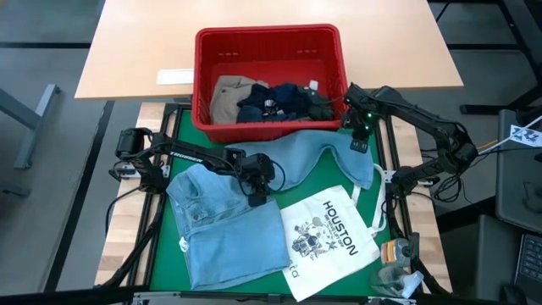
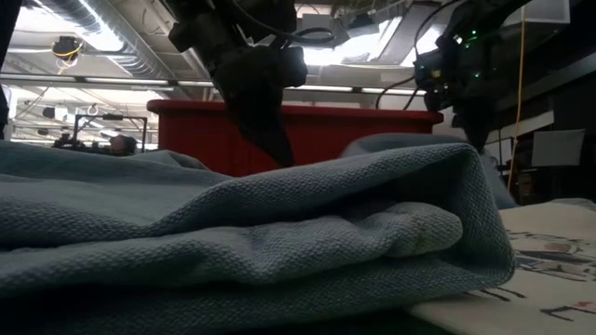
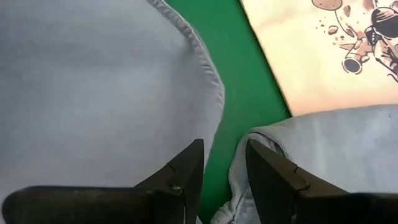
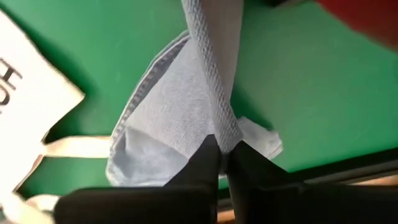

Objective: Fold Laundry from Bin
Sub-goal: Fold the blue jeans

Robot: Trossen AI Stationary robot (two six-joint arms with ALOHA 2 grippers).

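Note:
The red bin stands at the far middle with khaki, navy and dark green laundry inside. A blue-grey garment stretches over the green mat in front of the bin. My right gripper is shut on its right end. Light blue denim lies flat at the near left. My left gripper stands open over the strip of mat between the denim and the blue-grey garment's edge. I cannot tell whether it touches either. My right gripper pinches a raised fold of the blue-grey garment between its two fingers, near the garment's right end. The fingers come from above, pointing down. The fold is drawn up into a narrow ridge; the cloth around it lies on the mat.
A white tote bag printed HOUSTON lies at the near right, its straps close to the held cloth. The mat's metal frame borders the right side. Small objects sit at the near right corner.

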